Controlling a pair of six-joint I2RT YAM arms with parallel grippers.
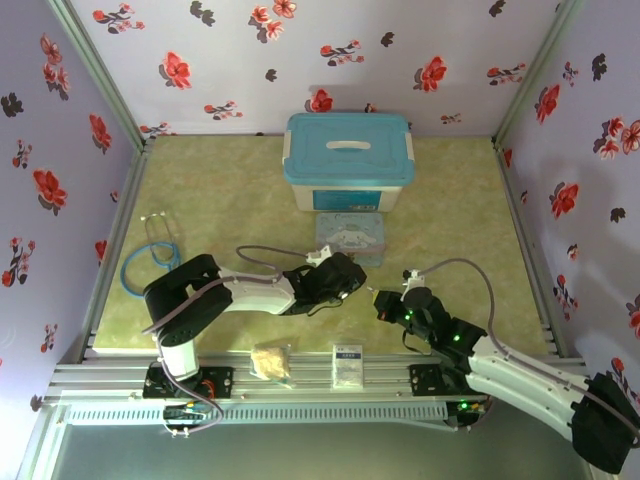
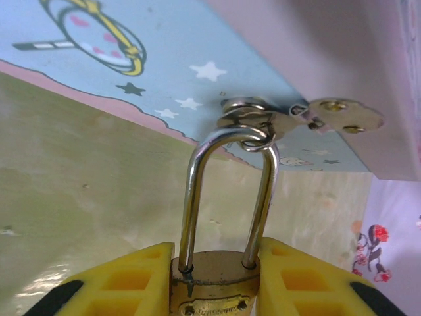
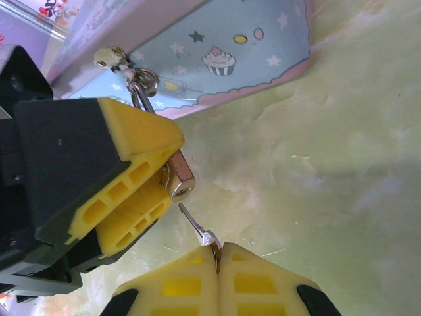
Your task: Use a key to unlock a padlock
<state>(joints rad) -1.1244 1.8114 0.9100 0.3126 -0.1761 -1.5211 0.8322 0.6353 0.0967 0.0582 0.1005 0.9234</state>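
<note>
The brass padlock (image 2: 212, 284) is clamped by its body between the yellow fingers of my left gripper (image 2: 214, 266), which is shut on it. Its silver shackle (image 2: 263, 197) runs through the ring of the hasp (image 2: 247, 125) on the blue cartoon tin (image 2: 164, 59). In the right wrist view the padlock's underside (image 3: 180, 176) pokes out of the left gripper's fingers (image 3: 128, 172). My right gripper (image 3: 218, 253) is shut on the small key (image 3: 196, 225), whose blade points up at the padlock's underside with a small gap between them. From above, the left gripper (image 1: 345, 280) and the right gripper (image 1: 383, 300) meet just in front of the tin (image 1: 352, 238).
A white box with a blue lid (image 1: 348, 160) stands behind the tin. A blue stethoscope (image 1: 150, 260) lies at the left edge of the green mat. A tan lump (image 1: 270, 362) and a white card (image 1: 348, 364) rest on the front rail. Flowered walls close in three sides.
</note>
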